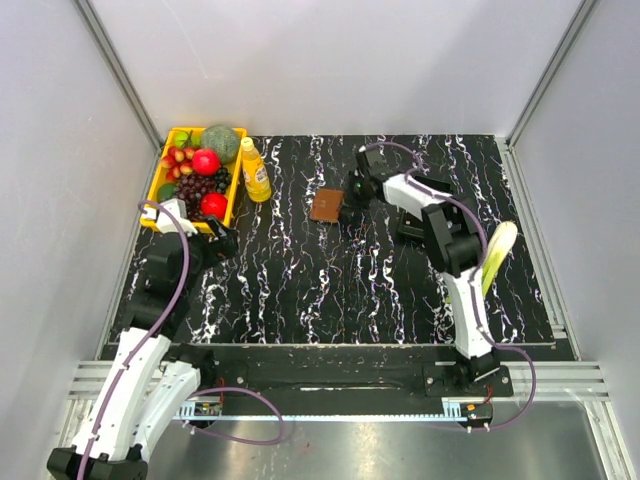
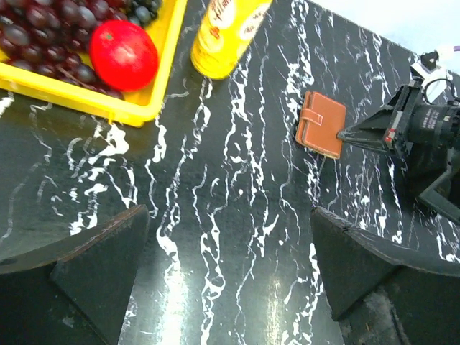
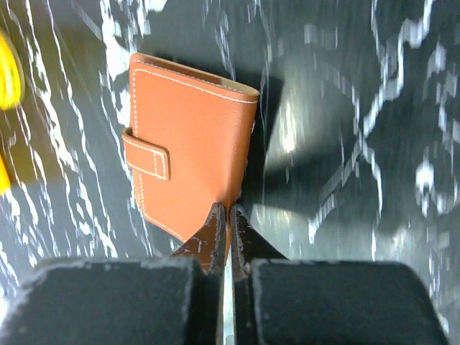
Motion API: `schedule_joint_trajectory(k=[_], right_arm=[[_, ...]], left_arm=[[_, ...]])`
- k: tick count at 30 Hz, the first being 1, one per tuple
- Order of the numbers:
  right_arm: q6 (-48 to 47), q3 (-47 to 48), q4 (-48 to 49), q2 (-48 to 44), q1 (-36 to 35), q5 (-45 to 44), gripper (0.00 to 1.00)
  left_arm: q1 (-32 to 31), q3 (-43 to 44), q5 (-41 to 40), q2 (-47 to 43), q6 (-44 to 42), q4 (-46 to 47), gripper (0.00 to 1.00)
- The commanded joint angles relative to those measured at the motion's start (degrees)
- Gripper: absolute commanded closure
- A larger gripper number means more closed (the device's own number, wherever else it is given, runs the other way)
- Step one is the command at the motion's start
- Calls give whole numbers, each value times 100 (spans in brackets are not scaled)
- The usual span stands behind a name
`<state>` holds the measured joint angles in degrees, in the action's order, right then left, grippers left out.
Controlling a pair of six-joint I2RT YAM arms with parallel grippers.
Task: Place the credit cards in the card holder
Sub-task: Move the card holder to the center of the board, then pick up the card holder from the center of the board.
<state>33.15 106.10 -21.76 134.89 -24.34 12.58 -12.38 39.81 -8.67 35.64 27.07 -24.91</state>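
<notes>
We find the card holder (image 1: pixel 326 205) (image 2: pixel 321 123) (image 3: pixel 190 144) lying flat on the black, white-veined counter (image 1: pixel 320 290), toward the far middle, closed, with its strap (image 3: pixel 147 154) buttoned over the front. The right arm (image 1: pixel 450 240) reaches in from the right, and the right jaws are pressed together, their fingertips (image 3: pixel 215 231) meeting the holder's right edge. From the wrist view we cannot tell whether a bit of the leather is caught between them or they merely touch it. The left arm (image 1: pixel 165 280) sits on the left side, well apart from the holder. The left jaws are spread wide over bare counter and hold nothing. Just beyond them stands a yellow tray (image 1: pixel 158 188) (image 2: pixel 108 108) at the far left, filled with fruit. In it we make out dark grapes (image 1: pixel 200 185) (image 2: pixel 43 43) and a round red fruit (image 1: pixel 214 205) (image 2: pixel 123 54). A yellow bottle (image 1: pixel 254 170) (image 2: pixel 226 32) stands upright just beside the tray's right wall, between tray and holder, near the holder but not touching it. Off to the right, beyond the right arm, a pale green long thing (image 1: pixel 498 255) lies slanted on the counter, far from the holder.
</notes>
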Motion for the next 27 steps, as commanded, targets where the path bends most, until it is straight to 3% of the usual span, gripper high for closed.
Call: schedule_joint_trajectory(k=[1,4,10,16,20,27], right_arm=[[-36,-1755,918,-1428,-62,649,100],[147,-3108,1391,-2052,-106,1035,100],[648,-4887,2096,-2968,-589,1019,100],[693,-5337,2316,-3241,-783,1001,100],[588,-5390,2360,-3232,-836,1212,100],[509,-5258,2334,-3074,-888,1440,100]], left_arm=[[-97,-499,839,127,394,600,1],[-430,-1175,1270,207,799,1257,3],[-1713,-1950,894,829,1493,2462,3],[-2277,-2329,893,1831,1986,3824,6],[-2392,-2354,745,2569,1785,4535,8],[-2400,-2110,1288,4011,1485,6084,19]])
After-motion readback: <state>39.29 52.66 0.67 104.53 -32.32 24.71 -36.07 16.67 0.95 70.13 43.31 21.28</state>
